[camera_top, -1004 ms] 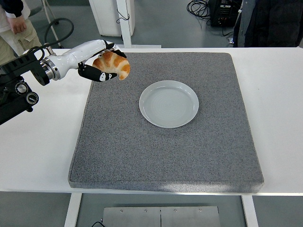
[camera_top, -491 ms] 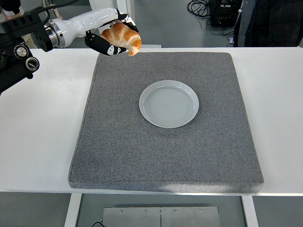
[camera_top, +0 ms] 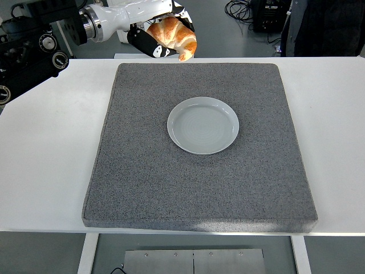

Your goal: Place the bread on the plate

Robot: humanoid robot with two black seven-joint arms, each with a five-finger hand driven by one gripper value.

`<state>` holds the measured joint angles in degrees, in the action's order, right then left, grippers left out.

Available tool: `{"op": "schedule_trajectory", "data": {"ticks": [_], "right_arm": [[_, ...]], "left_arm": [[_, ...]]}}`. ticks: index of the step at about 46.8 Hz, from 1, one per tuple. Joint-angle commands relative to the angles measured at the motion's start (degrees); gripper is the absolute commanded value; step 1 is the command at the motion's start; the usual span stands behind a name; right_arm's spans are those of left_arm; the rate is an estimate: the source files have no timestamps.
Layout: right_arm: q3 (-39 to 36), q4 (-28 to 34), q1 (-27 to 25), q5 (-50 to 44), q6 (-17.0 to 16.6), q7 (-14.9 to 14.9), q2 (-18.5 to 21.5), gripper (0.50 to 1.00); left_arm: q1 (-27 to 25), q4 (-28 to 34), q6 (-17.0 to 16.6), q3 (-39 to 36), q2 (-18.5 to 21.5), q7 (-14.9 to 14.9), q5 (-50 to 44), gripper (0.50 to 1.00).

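Note:
A golden croissant (camera_top: 174,35) is held in my left hand (camera_top: 162,34), high above the far edge of the grey mat (camera_top: 142,171). The hand's fingers are curled around the croissant. A round pale grey plate (camera_top: 203,125) lies empty in the middle of the mat, below and to the right of the hand. My right arm does not show.
The grey mat covers most of the white table (camera_top: 51,142). Dark cloth hangs at the top right behind the table. Cables and equipment lie on the floor beyond the far edge.
My left hand has risen and moved to the right with the croissant, from over the mat's far left corner to above its far edge, closer to the plate's line.

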<state>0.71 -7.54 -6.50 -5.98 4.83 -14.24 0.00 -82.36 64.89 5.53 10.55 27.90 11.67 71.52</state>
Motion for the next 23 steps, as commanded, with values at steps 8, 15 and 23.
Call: {"op": "schedule_trajectory", "data": {"ticks": [8, 15, 23], "right_arm": [[0.0, 0.0, 0.0, 0.0, 0.0, 0.0, 0.0, 1.000], [0.0, 0.0, 0.0, 0.0, 0.0, 0.0, 0.0, 1.000], [0.0, 0.0, 0.0, 0.0, 0.0, 0.0, 0.0, 1.000]], "left_arm": [[-1.3, -3.5, -0.1, -1.9, -5.1, 0.0, 0.3, 0.500], [-1.4, -5.3, -0.1, -3.8, -8.2, 0.1, 0.6, 0.500], [-0.8, -7.9, -0.3, -4.5, -12.0, 0.2, 1.0, 0.500]]}}
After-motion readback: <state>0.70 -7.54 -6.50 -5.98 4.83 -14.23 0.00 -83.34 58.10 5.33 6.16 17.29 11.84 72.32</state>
